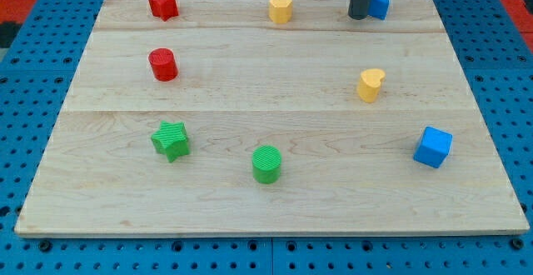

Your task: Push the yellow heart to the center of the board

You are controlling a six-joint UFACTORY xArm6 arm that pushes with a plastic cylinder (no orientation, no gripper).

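The yellow heart [371,84] stands on the wooden board [266,75] at the view's right, a little above mid-height. My tip [358,15] is near the view's top right, well above the heart and apart from it. It stands just left of a blue block [380,3], touching or nearly touching it; the rod hides part of that block.
A yellow block [281,8] sits at top centre. A red star [163,4] is at top left, a red cylinder [163,64] below it. A green star [171,140] and green cylinder [266,164] sit lower. A blue cube [433,147] is at lower right.
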